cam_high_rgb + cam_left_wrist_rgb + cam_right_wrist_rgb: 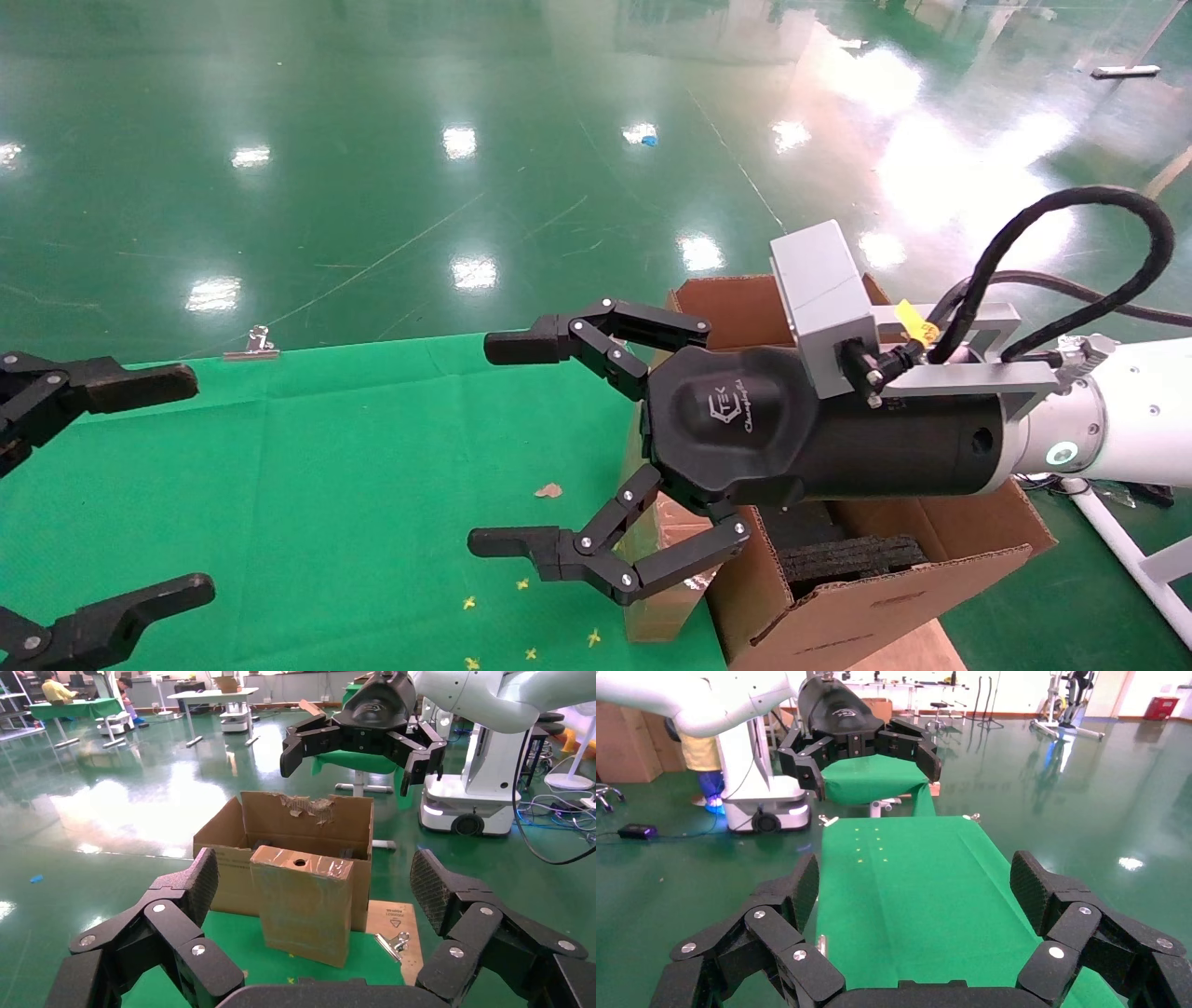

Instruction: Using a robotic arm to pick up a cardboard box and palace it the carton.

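**Both hands spread, the small box still standing against the carton**

Head view: the right hand of the robotic arm hangs over the right edge of the green table, its fingers spread wide and pinching nothing. Behind and below its black wrist stands the carton, flaps up, with black foam lining it; it sits at about 4 o'clock from the table's middle, off the cloth. The cardboard box shows only as a taped brown sliver under the hand, at the table's edge just beside the carton wall. The left hand sits at 9 o'clock, fingers apart and holding nothing. A binder clip lies at the table's far edge.

Left wrist view: here the cardboard box stands upright on its narrow edge, close against the carton, whose back flap is torn ragged. Standing tall like that, it offers two broad faces for a pinch. The right hand hovers above the carton, fingers spread. The left hand's own fingers frame the box, well apart from it. A second binder clip lies on the board beside the box.

Right wrist view: this camera looks along the bare table toward the left hand, which is spread and empty. Neither box nor carton shows, so the right hand seems aimed away from its target; I judge the pick not yet begun.
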### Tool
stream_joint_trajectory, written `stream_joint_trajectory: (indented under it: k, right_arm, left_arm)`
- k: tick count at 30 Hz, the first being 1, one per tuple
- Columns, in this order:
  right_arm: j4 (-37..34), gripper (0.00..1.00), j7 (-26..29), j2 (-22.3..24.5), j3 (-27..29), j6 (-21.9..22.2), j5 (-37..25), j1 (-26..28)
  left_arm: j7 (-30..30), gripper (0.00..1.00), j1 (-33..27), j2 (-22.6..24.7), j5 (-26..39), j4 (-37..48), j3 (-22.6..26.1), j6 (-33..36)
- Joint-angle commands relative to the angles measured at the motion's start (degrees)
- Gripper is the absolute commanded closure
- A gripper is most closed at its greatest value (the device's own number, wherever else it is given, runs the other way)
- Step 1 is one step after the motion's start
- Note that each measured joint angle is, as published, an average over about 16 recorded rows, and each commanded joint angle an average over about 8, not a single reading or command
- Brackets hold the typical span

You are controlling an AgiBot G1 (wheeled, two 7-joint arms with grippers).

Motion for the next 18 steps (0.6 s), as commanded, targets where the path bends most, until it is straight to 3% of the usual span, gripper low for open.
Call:
stream_joint_trajectory:
  k: [1,13,18]
  right_arm:
    - [0.00,0.00,0.00,0.00,0.00,0.00,0.00,0.00]
    - [0.01,0.00,0.06,-0.01,-0.07,0.02,-0.11,0.00]
    - [0.98,0.00,2.25,-0.10,-1.92,0.95,-3.70,1.25]
  left_arm:
    - [0.00,0.00,0.00,0.00,0.00,0.00,0.00,0.00]
    - [0.00,0.00,0.00,0.00,0.00,0.00,0.00,0.00]
    - [0.02,0.00,-0.01,0.00,-0.01,0.03,0.02,0.01]
